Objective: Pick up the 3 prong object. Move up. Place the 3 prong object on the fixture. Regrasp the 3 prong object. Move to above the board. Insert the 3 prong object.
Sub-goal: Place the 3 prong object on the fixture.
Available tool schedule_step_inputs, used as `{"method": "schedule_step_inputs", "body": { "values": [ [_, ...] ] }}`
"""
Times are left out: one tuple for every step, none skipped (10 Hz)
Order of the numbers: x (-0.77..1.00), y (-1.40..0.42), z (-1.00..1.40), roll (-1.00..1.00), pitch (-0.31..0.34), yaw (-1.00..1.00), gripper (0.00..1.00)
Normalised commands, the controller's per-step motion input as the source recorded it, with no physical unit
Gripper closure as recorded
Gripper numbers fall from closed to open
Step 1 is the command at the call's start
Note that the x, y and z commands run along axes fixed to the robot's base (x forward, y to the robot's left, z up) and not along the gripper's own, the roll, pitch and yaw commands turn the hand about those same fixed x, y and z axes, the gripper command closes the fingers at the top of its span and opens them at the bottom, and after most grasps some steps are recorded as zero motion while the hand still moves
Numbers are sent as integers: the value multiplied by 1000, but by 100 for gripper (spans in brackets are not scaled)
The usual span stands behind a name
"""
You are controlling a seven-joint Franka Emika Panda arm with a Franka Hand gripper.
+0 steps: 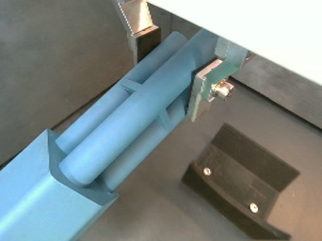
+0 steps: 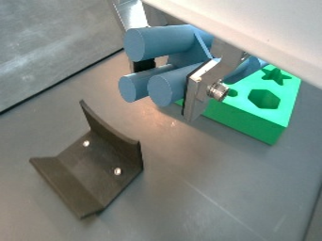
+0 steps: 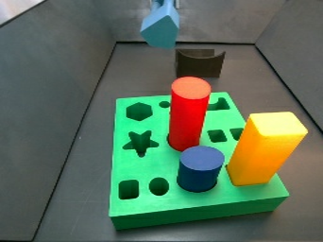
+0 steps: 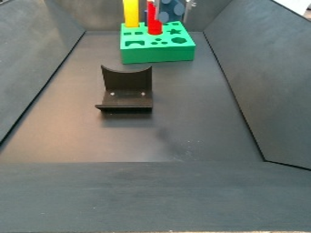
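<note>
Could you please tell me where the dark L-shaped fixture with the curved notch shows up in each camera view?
Wrist view: dark L-shaped fixture on the floor beside the gripper holding the grey-blue 3 prong object.
Wrist view: fixture on the floor.
Side view: behind the bright-green board.
Side view: mid-floor.
Shared landmark: the board.

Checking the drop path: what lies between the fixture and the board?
Bare dark floor, in a side view, between fixture and board. The end effector holds the 3 prong object above.

Silver gripper (image 2: pixel 176 80) jaws, screw-fastened plates
</note>
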Motion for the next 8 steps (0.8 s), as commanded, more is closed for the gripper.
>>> {"method": "schedule_step_inputs", "body": {
  "values": [
    [1000,-151,-37,118,70,26,100],
    [1000,-113,-39,113,77,28,100],
    [978,-77,-37,106,82,28,100],
    [917,-51,-34,105,89,30,100],
    [975,1000,-6,-1000,248,288,100],
    [947,1000,-5,-1000,253,272,100],
    [1000,998,11,-1000,266,210,100],
    [1000,904,31,-1000,291,154,100]
  ]
}}
